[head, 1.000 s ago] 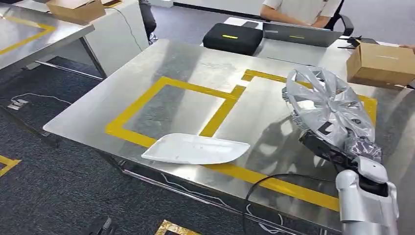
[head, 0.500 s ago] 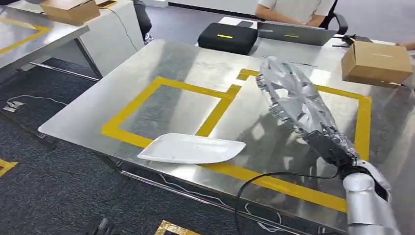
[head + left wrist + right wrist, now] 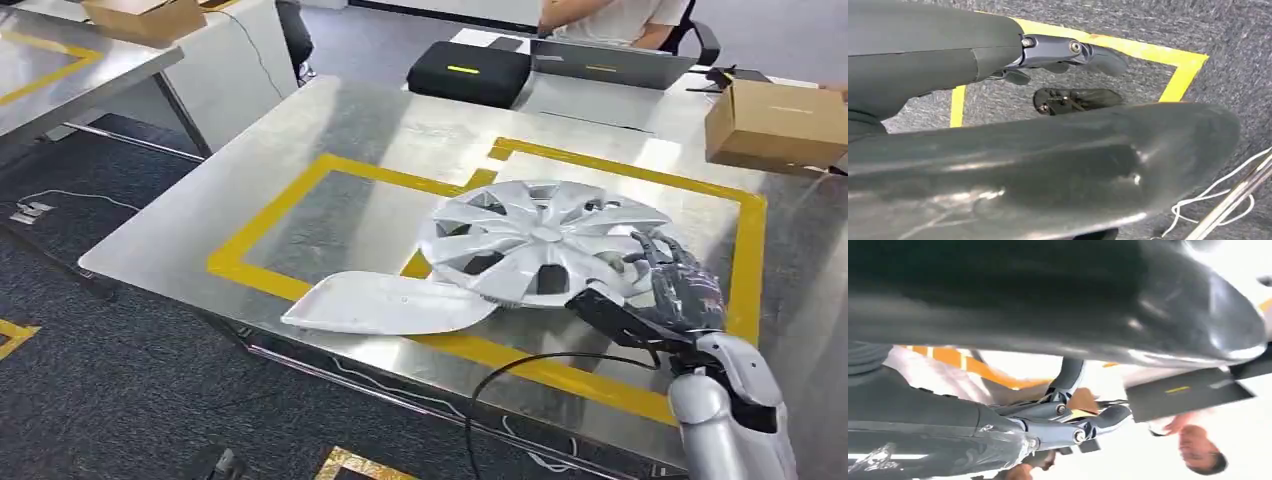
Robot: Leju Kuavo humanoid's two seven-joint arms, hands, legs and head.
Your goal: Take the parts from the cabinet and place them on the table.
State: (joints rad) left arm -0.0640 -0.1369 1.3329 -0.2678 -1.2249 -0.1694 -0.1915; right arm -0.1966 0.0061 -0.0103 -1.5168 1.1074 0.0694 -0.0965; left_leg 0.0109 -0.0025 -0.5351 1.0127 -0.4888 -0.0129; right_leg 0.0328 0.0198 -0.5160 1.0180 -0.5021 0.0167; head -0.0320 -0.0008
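- The white panel (image 3: 395, 304) lies flat at the near edge of the steel table (image 3: 300, 140), left of centre, across the near yellow tape line (image 3: 560, 375). Judged from the task, it is one part already delivered.
- The left hand (image 3: 1063, 50) hangs over grey carpet beside a yellow floor marking. Its fingers look loosely extended with nothing between them, so it plays no role in this step.
- The silver hubcap (image 3: 540, 240) sits face up, near level, over the middle of the table, and its left rim overlaps or touches the right tip of the white panel; I cannot tell whether it rests fully on the steel.
- The right hand (image 3: 665, 290) grips the hubcap at its right near rim, dark fingers (image 3: 650, 255) curled over the top face.
- To do this well, I would settle the hubcap flat before letting go, ideally nudged right so it clears the panel and cannot rock on it.
- Then spread the fingers fully and draw the hand back towards the near right, low and straight, so no fingertip catches a spoke and drags the part.
- The cardboard box (image 3: 780, 125) at far right is well apart.
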